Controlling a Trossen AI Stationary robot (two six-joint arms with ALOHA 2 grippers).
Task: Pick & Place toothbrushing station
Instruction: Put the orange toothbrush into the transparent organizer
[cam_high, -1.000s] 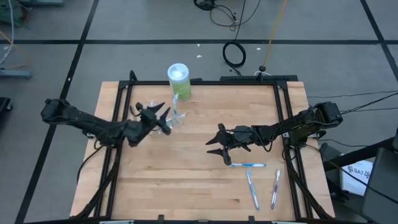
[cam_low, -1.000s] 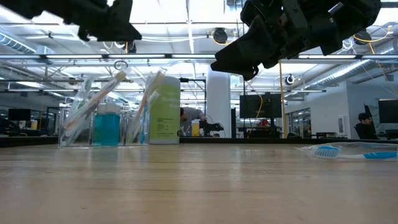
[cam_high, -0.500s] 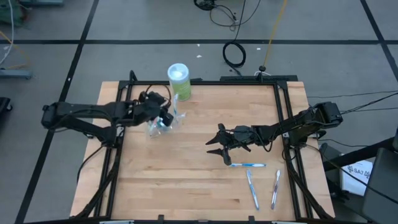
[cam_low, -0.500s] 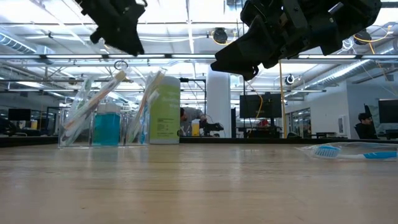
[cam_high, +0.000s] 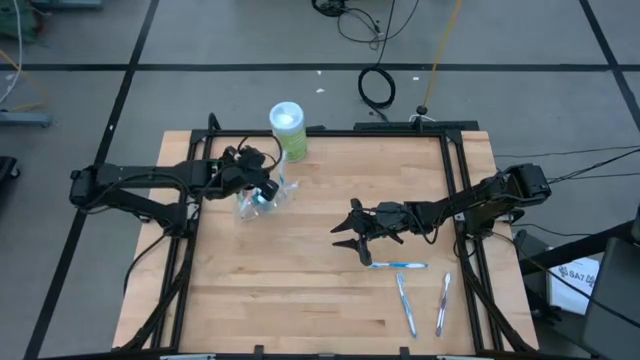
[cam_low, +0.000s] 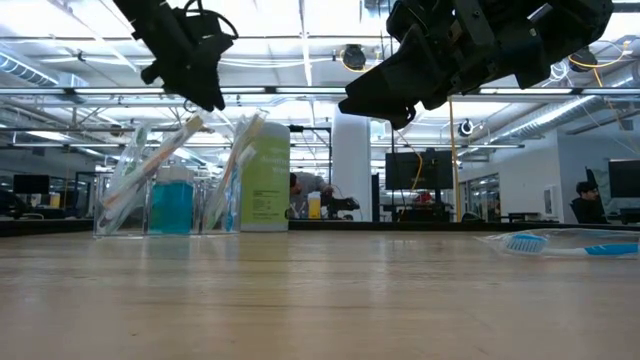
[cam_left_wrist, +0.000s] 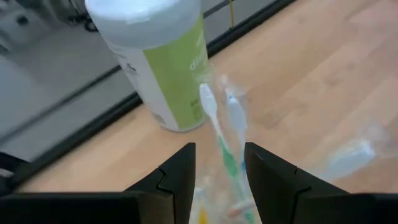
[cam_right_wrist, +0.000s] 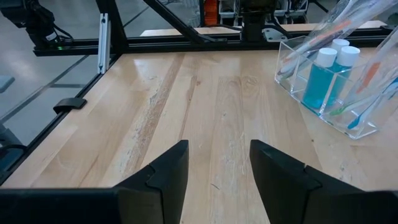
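Your left gripper (cam_high: 262, 183) hangs over the clear cup (cam_high: 258, 203), jaws apart above wrapped toothbrush heads (cam_left_wrist: 219, 127) without clamping them. The cup stands near the table's (cam_high: 300, 300) back left, just in front of the green container (cam_high: 288, 130). Your right gripper (cam_high: 345, 240) waits mid-table, jaws apart, empty, three toothbrushes (cam_high: 400, 266) lying near it.

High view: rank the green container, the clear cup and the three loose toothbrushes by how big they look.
1. Clear cup with its brushes.
2. Green container, close to the cup; its height is foreshortened.
3. Loose toothbrushes: slimmest, alike among themselves.
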